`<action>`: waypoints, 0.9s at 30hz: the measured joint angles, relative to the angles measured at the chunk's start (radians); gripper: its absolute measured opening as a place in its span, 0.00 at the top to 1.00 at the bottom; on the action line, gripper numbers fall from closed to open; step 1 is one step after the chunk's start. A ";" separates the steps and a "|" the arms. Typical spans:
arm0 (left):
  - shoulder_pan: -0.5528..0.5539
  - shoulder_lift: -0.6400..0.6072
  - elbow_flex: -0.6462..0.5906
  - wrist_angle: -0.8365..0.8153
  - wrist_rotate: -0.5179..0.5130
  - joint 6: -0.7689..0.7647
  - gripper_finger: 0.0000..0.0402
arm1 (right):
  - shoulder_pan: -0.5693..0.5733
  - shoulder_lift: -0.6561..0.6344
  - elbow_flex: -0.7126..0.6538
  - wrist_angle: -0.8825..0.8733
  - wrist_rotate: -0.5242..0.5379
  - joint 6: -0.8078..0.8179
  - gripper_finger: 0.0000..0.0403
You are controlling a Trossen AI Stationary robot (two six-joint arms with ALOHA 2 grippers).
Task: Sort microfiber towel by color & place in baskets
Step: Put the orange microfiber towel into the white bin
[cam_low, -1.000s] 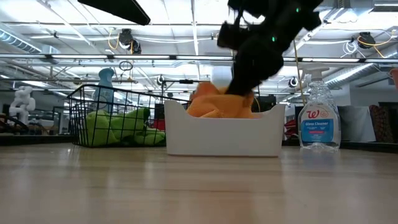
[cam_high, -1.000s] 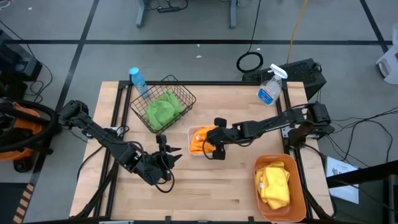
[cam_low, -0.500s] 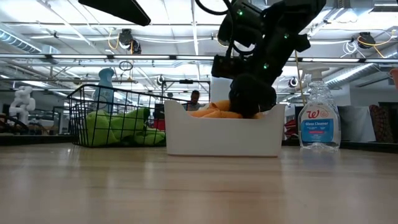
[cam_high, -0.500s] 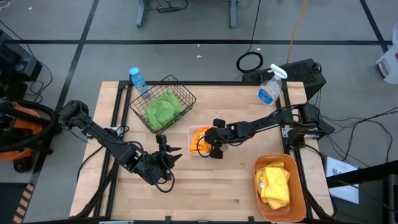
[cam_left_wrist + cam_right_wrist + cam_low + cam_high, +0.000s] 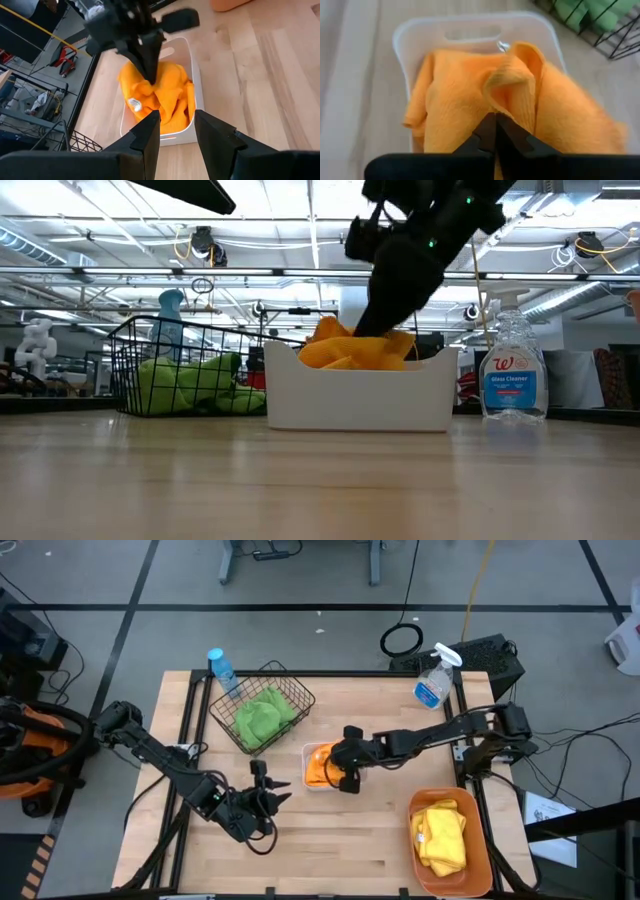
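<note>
Your right gripper (image 5: 492,131), pinched shut on the orange towel (image 5: 470,110), has not lifted it out of the white tray (image 5: 407,35); it isn't dropped off yet, and your left gripper (image 5: 176,131) waits part-open.

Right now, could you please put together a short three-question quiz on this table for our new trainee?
1. True or false: the green cloths lie in the wire basket.
2. What holds the yellow cloths? A) white tray B) orange tub C) bare table
3. Fill in: the right gripper is shut over the ___ cloths in the white tray.

Key: 1. True. 2. B, the orange tub. 3. Orange. The left gripper waits over bare wood nearby.
</note>
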 joint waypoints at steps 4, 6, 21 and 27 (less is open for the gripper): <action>-0.008 0.000 0.000 0.000 0.000 0.000 0.68 | 0.010 -0.050 0.000 -0.007 0.000 -0.001 0.99; -0.009 0.000 0.000 0.001 0.000 0.000 0.68 | 0.020 -0.073 0.000 -0.019 0.001 -0.001 0.99; -0.009 0.000 0.000 0.008 0.000 0.000 0.68 | 0.067 -0.098 0.000 -0.070 0.009 0.015 0.99; -0.009 0.000 0.000 0.009 0.000 0.000 0.68 | 0.048 -0.006 0.001 0.098 0.011 0.048 0.99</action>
